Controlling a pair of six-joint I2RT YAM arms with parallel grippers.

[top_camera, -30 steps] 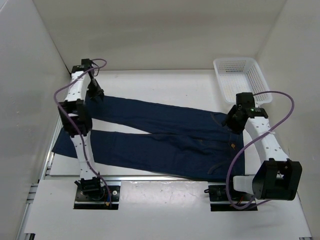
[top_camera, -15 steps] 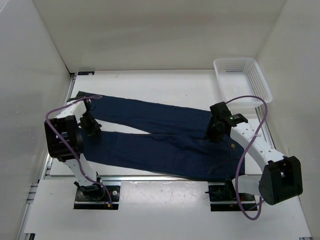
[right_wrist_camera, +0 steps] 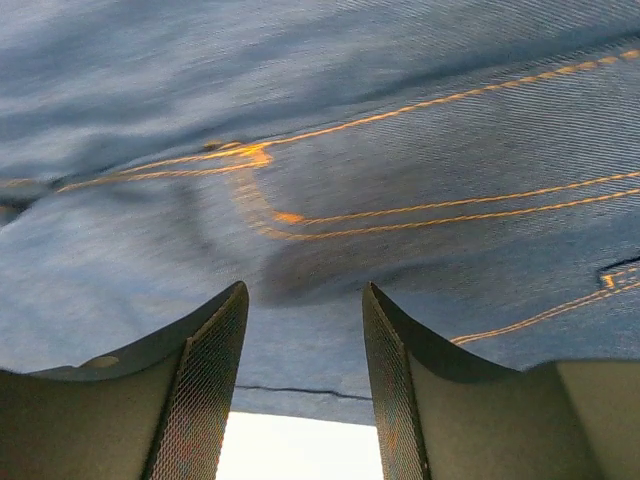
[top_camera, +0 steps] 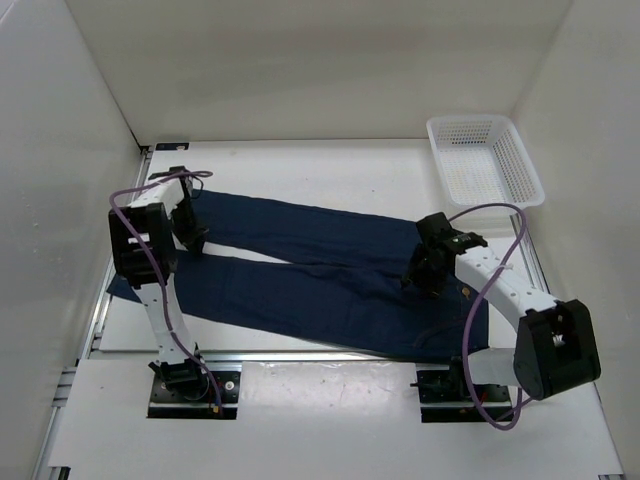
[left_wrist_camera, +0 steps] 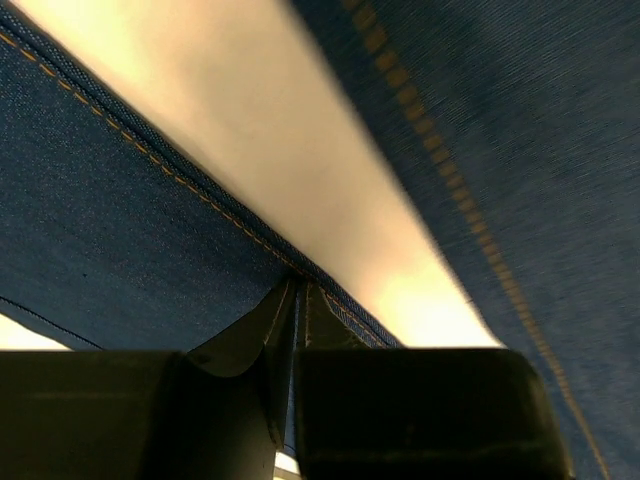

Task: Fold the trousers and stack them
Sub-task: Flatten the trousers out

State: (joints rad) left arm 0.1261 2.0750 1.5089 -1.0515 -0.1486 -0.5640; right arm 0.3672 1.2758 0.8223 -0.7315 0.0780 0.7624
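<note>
Trousers under right hand (fingers apart); seam in left hand

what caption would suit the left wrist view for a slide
Left pincer shut on the stitched edge of one jeans leg, pale table showing between the two legs.

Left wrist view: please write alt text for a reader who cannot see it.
The left claw, jaws together, pinches the tan-stitched edge of one leg of the dark blue trousers. A strip of white table runs diagonally between the two legs.
</note>
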